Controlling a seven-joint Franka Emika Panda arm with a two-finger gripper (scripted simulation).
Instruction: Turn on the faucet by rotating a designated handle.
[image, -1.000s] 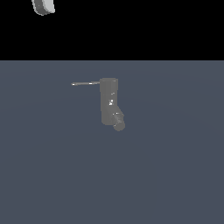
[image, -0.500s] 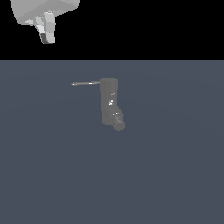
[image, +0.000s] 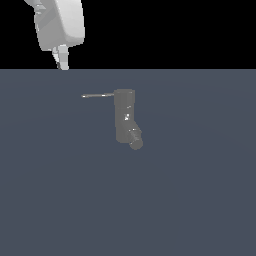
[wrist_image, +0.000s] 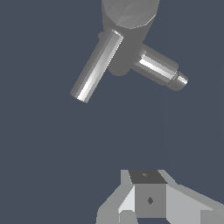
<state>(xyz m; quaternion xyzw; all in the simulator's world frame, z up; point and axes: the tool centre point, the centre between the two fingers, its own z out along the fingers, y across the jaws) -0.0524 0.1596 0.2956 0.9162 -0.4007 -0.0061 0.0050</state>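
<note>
The faucet (image: 125, 116) stands just above the exterior view's centre, its handle (image: 98, 95) pointing toward the frame's left. The gripper (image: 62, 59) hangs in the upper left, well apart from the handle, holding nothing; I cannot tell how far its jaws are parted. The rod is thin, so a slightly off approach could miss it or slide off its tip, or strike the body instead.

arm: white, high at exterior view's left | gripper (image: 62, 62): pointing down, holding nothing
</note>
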